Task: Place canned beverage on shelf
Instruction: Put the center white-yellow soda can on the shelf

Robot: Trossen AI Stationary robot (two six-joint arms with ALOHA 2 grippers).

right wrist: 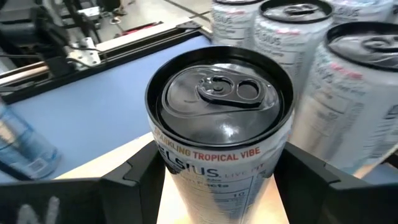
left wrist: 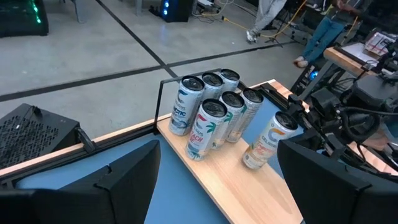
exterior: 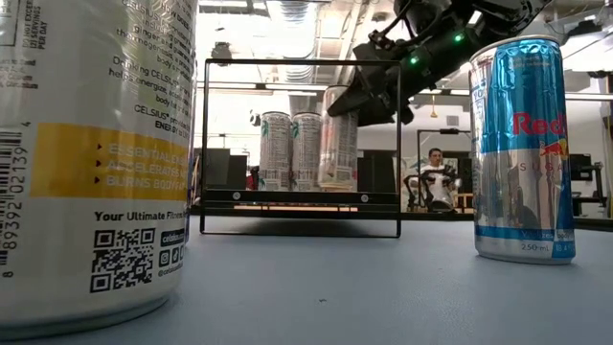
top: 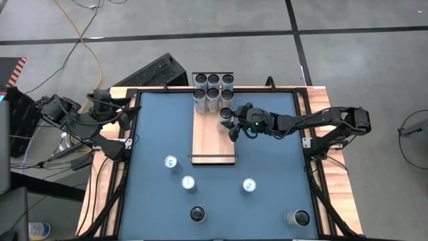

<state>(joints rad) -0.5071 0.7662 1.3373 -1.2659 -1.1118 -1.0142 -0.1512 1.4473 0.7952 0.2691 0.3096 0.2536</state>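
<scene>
Right fingers (right wrist: 217, 180) clasp Celsius can (right wrist: 219, 118), tilted, over shelf (top: 212, 137) beside six cans (top: 213, 90). Not released. Five cans (top: 188, 183) remain on desk (top: 267, 201). Left fingers (left wrist: 217, 180) wide, empty.

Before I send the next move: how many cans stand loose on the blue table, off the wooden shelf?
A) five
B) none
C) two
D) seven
A: the overhead view shows five cans on the blue table, at and, all clear of the shelf.
</scene>
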